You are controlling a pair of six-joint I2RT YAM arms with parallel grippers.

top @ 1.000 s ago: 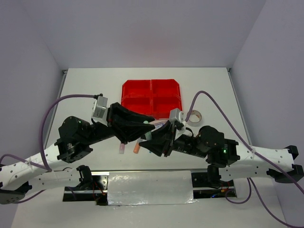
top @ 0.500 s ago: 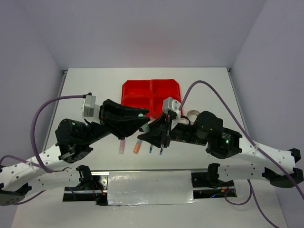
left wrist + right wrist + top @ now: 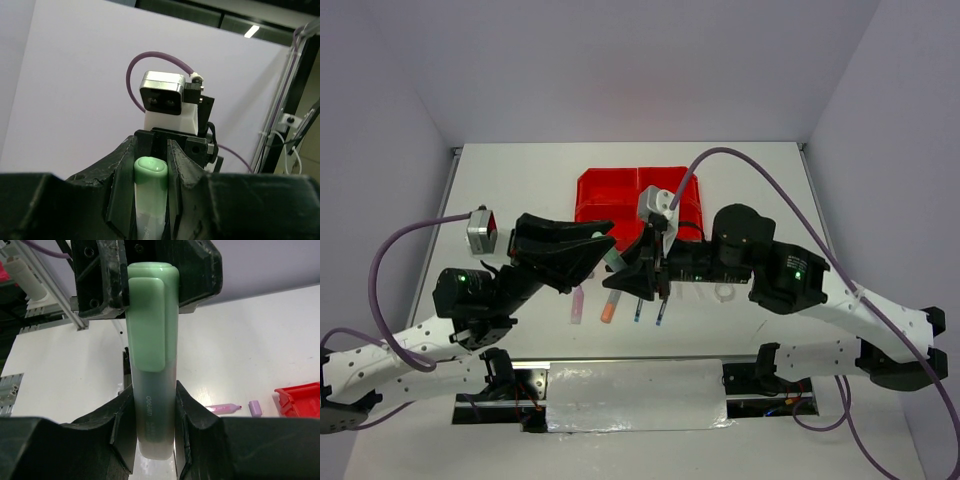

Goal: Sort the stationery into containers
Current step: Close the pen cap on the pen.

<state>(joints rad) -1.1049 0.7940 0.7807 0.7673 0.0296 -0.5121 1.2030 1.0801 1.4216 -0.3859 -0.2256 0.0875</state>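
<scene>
So both arms are hanging onto the same green highlighter (image 3: 150, 340) right now, up off the bench (image 3: 520, 190), roughly mid-scene and just on the near side of the red bins (image 3: 605, 190). The left gripper (image 3: 592, 245) is clamping the cap end, jaws pinched narrow against the green cap. The right gripper (image 3: 154, 412) is squeezing the clear barrel lower down, its jaws pressing on both sides of it, so the marker is bridging the two of them. The two grippers are sitting nose to nose, almost touching.

Down on the bench under that huddle, a pink highlighter (image 3: 577, 304) and an orange highlighter (image 3: 608, 308) are lying side by side, with the two blue pens (image 3: 638, 310) just to their right, all pointing near-to-far. The right wrist camera is also catching a purple eraser (image 3: 255, 408) sitting between the pink one and a corner of the bins. A tape roll (image 3: 724, 291) is peeking out from under the right arm, mostly hidden. Can't tell what's sitting in the bins, since the arms are covering the near half.
</scene>
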